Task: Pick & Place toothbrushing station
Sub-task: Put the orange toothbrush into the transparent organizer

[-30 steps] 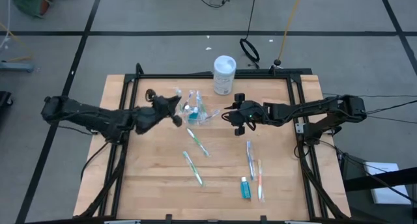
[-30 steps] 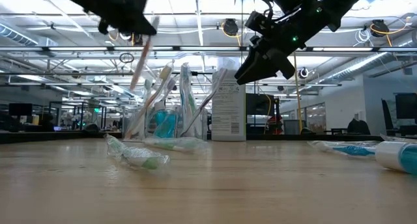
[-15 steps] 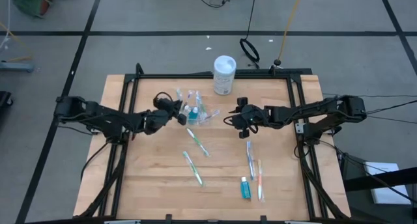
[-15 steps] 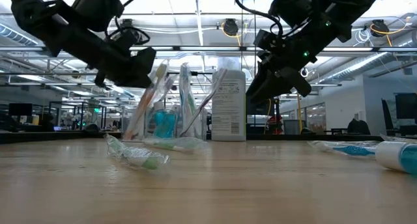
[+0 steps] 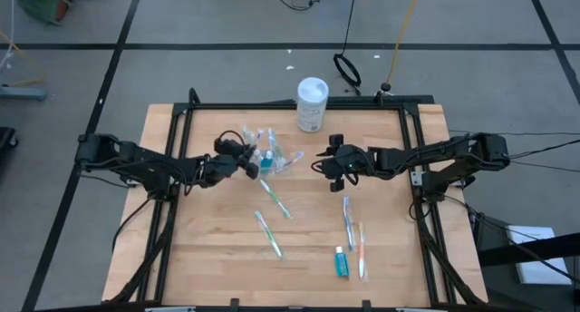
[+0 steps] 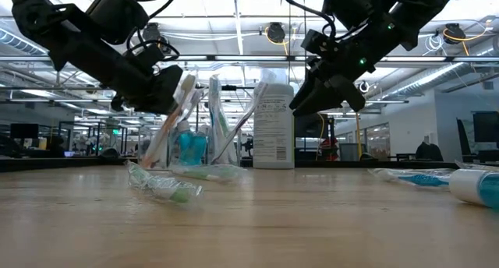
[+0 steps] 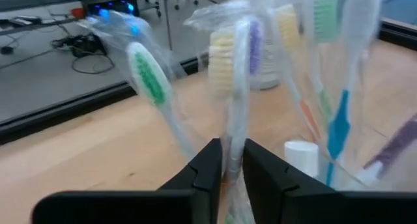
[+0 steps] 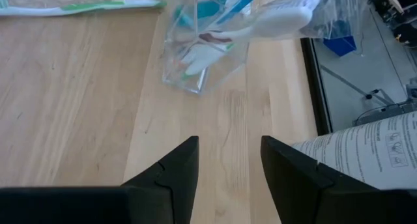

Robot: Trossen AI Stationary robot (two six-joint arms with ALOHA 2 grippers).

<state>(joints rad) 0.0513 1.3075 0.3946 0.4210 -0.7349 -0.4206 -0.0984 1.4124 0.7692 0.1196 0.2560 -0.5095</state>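
Since a second ago the left hand (image 5: 246, 163) has lowered its toothbrush (image 7: 238, 87) into the clear plastic cup (image 5: 269, 158) at the back middle of the desk (image 5: 208, 248). The brush now stands in the cup among the other brushes. The left hand's fingers (image 7: 207, 167) lie close on either side of the brush's stem; whether they pinch it or have just let go cannot be told. Meanwhile the right hand (image 5: 333, 163) has barely moved and hangs above the desk just beside the cup, fingers (image 8: 174, 165) spread and holding nothing. Loose toothbrushes (image 5: 275, 199) and a teal toothpaste tube (image 5: 342, 262) lie on the front half of the desk. A white canister (image 5: 312, 104) stands at the back edge.
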